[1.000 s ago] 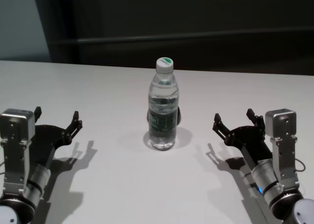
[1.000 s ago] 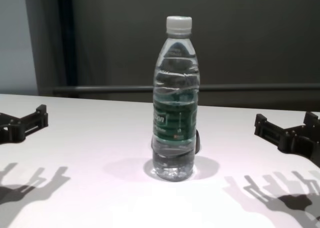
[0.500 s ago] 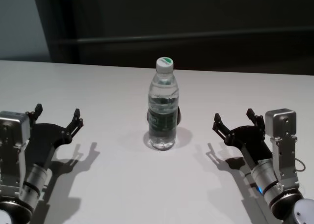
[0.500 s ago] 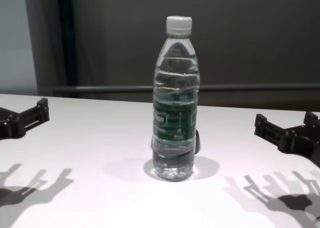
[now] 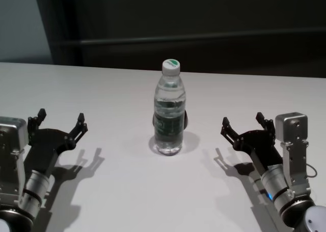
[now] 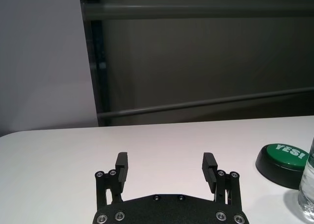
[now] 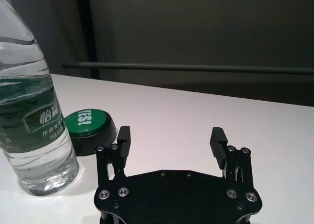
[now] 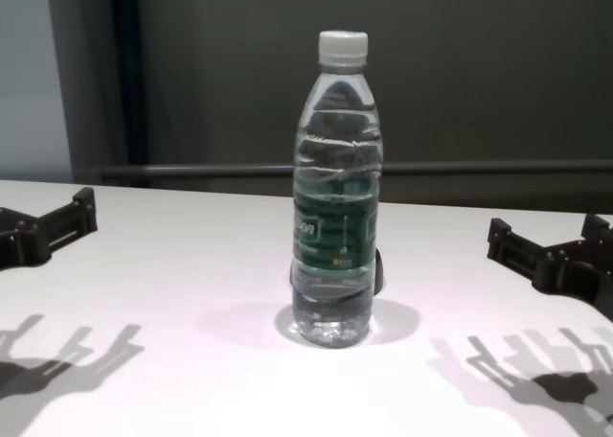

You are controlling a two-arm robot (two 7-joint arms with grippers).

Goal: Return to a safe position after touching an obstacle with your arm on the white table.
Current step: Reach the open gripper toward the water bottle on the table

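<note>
1. The water bottle [image 5: 169, 110] stands upright near the middle of the white counter [image 5: 127, 191]. Its white screw cap is on, and a dark green label band circles its middle.
2. A low black disc with a green top [image 7: 90, 129], marked "YES!", lies on the counter directly behind the bottle. In the head view the bottle hides most of it. Whether the two touch cannot be told.
3. The left gripper [image 5: 58, 121] hangs over the robot's left side of the counter, well apart from the bottle. Its two fingers are spread wide and hold nothing. The left wrist view shows bare counter between the fingers [image 6: 121, 166].
4. The right gripper [image 5: 243, 122] hangs over the robot's right side of the counter, also well apart from the bottle. Its fingers are likewise spread wide with nothing between them. The right wrist view shows the bottle and the disc off to one side of the fingers [image 7: 217, 140].
5. Both grippers cast shadows on the counter beneath them.
</note>
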